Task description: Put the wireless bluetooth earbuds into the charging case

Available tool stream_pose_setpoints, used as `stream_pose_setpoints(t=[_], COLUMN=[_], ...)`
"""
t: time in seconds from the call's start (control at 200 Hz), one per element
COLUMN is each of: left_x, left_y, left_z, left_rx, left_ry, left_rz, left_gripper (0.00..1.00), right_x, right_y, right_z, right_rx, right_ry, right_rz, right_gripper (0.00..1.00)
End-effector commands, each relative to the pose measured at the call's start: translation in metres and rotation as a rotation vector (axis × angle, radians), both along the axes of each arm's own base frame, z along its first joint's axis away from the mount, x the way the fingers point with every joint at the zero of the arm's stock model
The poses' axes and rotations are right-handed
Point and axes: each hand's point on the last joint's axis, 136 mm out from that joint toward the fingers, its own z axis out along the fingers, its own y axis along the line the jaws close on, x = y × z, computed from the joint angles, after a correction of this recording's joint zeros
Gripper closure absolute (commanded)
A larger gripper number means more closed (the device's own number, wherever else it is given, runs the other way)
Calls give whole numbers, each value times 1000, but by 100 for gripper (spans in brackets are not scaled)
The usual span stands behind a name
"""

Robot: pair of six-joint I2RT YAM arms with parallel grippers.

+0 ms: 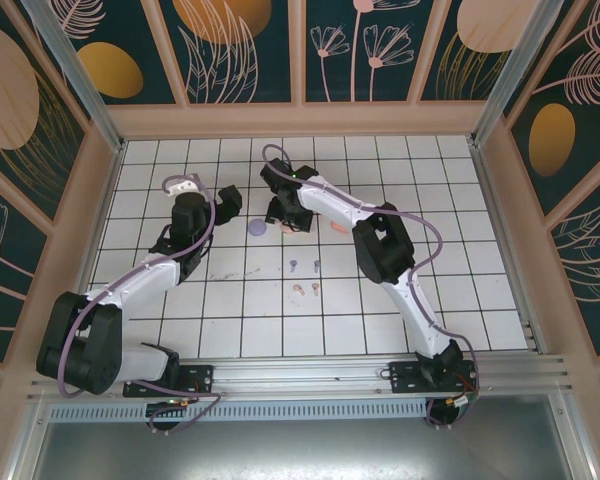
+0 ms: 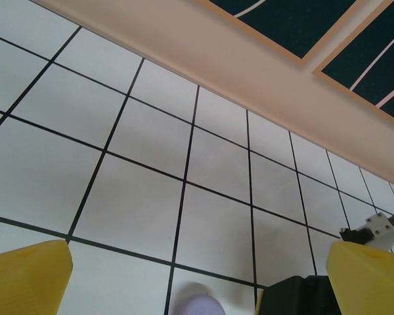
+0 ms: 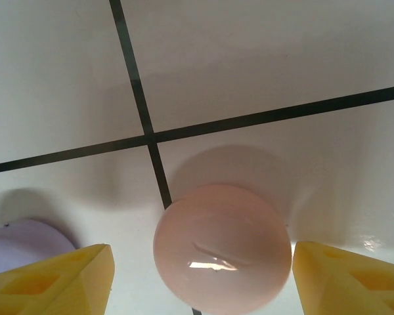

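- Saw a white tiled tabletop (image 1: 400, 300) ruled in black lines, boxed by peach-framed wall panels (image 1: 240, 50) painted dark teal with pale flowers and orange discs.
- Ran an aluminium rail (image 1: 310, 375) along the near edge.
- Kept the left gripper (image 2: 198, 279) spread wide and empty, left of centre, by a lilac case (image 1: 257, 228).
- Straddled a round pink case (image 3: 222, 252) with the right gripper (image 3: 203, 275), fingers closing, a gap on either side.
- Left the earbuds (image 1: 317, 265) loose on the tiles, nearer the near edge than the cases: a lilac pair (image 1: 293, 265), then a pinkish pair (image 1: 298, 290).
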Motion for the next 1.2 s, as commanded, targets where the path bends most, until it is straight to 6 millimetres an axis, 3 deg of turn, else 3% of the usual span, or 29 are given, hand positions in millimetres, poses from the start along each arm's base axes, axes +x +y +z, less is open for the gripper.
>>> stream_pose_setpoints(t=[0.0, 0.32, 0.576, 0.761, 0.966, 1.191], left_x=[-1, -3, -5, -10, -36, -74], left_y=[2, -2, -5, -23, -51, -77], left_z=[12, 13, 15, 18, 19, 12], left_rx=[-34, -51, -55, -90, -186, -336], left_ry=[-45, -49, -51, -61, -103, -160], left_rz=[1, -17, -38, -148, -331, -537], left_gripper=[2, 1, 1, 1, 1, 2], right_x=[-6, -10, -23, -38, -44, -23], right_y=[0, -1, -4, -18, -34, -41], right_z=[-4, -13, -1, 8, 29, 66], right_rx=[-21, -45, -119, -140, -62, 140], right_ry=[37, 52, 10, -35, -108, -182], right_rz=[-10, 19, 128, 147, 85, -49], right_gripper=[28, 42, 49, 52, 52, 52])
